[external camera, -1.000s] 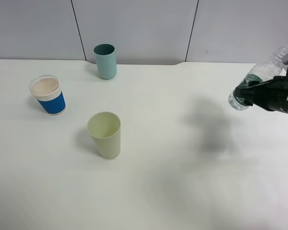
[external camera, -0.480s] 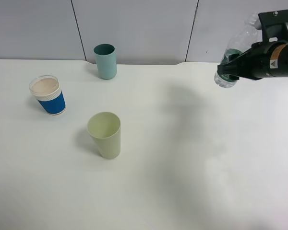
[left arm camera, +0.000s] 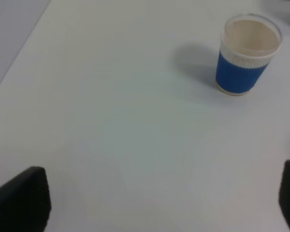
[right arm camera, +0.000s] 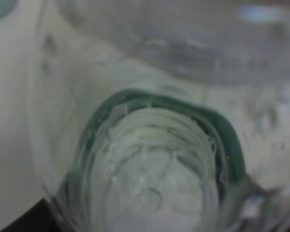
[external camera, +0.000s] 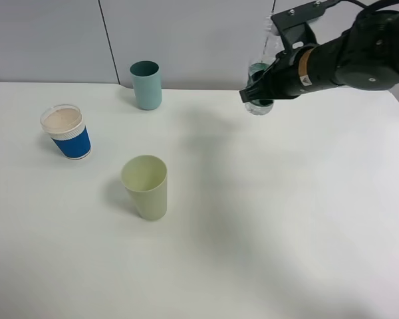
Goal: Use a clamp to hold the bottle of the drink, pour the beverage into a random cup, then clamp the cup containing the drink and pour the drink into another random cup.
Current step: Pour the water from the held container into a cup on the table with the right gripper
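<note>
- Right gripper [external camera: 260, 93]: jaws pinched on the bottle [external camera: 257, 68] at its green band. The bottle is carried in the air, neck upward, over the far right of the table [external camera: 286, 219].
- Left gripper [left arm camera: 154, 198]: fingers spread wide with nothing between them, held well above the left side.
- Risk, spill: the bottle is capless, so liquid could be lost on the way if it is tipped too soon.
- Risk, grip: thin plastic could be squeezed or slip in a tilt.
- Risk, miss: the yellow-green tumbler [external camera: 145, 186], left of centre and near, has a narrow mouth and could be nudged over.
- Obstacle: the teal cup [external camera: 146, 84] at the far edge, left of the bottle, is judged within sweep of a low arm.
- Open room: bare table lies between bottle and tumbler.
- Blue paper cup [external camera: 66, 133]: far left, well apart from the tumbler.
</note>
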Controlling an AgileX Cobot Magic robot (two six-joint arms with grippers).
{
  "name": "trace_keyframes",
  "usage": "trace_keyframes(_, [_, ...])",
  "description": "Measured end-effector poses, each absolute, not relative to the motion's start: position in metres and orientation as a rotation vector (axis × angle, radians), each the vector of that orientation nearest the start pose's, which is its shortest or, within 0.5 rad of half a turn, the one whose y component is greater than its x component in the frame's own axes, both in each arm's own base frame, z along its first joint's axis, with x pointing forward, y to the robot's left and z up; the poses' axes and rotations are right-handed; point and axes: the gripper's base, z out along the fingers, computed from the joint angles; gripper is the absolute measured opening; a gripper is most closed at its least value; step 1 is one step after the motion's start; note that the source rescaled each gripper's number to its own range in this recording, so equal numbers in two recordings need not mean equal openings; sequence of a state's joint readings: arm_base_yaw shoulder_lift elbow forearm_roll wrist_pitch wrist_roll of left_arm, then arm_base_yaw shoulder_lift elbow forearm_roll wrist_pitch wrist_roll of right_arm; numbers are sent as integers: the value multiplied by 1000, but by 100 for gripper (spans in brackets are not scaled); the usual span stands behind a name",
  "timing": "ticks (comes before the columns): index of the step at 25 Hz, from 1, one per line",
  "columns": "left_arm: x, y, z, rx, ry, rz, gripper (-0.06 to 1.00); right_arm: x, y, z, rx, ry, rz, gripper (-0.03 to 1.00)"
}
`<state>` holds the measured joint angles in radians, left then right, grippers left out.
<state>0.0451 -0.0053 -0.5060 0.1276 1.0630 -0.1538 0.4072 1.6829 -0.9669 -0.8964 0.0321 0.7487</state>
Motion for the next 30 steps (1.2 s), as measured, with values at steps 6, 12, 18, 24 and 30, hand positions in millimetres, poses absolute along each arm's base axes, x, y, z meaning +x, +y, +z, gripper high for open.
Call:
trace_keyframes(6, [-7, 10, 279, -208, 2019, 84, 87, 340, 175, 209, -714, 2117, 91, 0])
trace_keyframes(12, [-7, 10, 279, -208, 2019, 84, 87, 343, 193, 211, -792, 2068, 82, 0])
trace_keyframes(18, [-7, 10, 279, -208, 2019, 84, 87, 336, 208, 210, -978, 1979, 4, 0])
trace_keyframes(24, [-7, 10, 279, -208, 2019, 84, 87, 327, 224, 211, -1189, 1841, -84, 0])
trace_keyframes(30, [-7, 10, 279, -208, 2019, 84, 87, 320, 235, 212, -1334, 1724, -130, 0])
